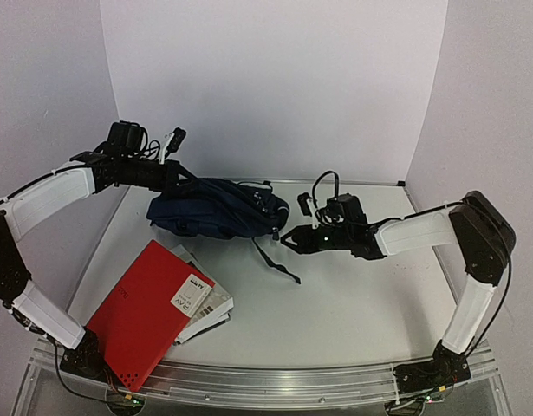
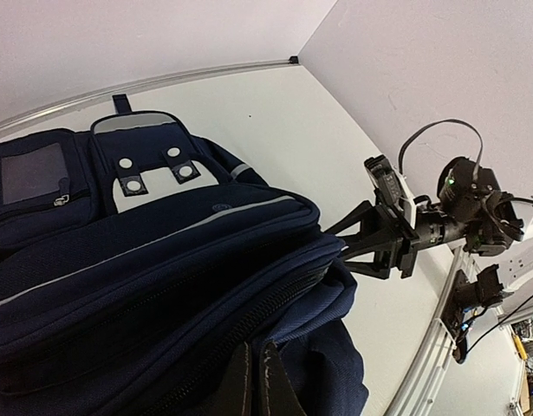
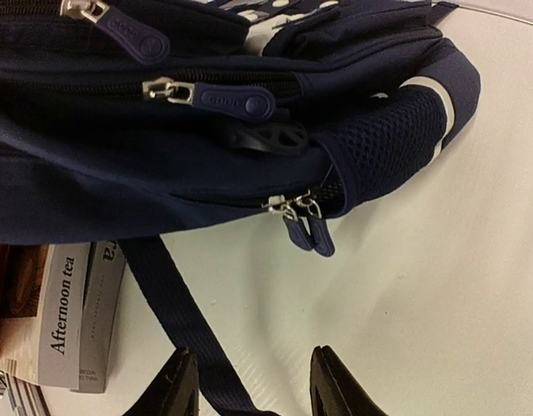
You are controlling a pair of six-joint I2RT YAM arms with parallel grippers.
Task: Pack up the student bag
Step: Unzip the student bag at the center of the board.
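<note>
One student bag on its side, rear left-centre of desk, near back wall, well apart from right and front edges. Left tool shut tight against fabric at bag's left end; pinch of cloth not confirmable. Right tool part-open just beside bag's right end, fingers above black strap, not clamping. Red book over papers, front-left, corner reaching front rail.

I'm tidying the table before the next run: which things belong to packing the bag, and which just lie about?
In the job: student bag; left gripper, shut on it; right gripper, open by its zip pulls.
Lying beside, untouched: red book; Afternoon tea booklet, likely contents to pack.
</note>
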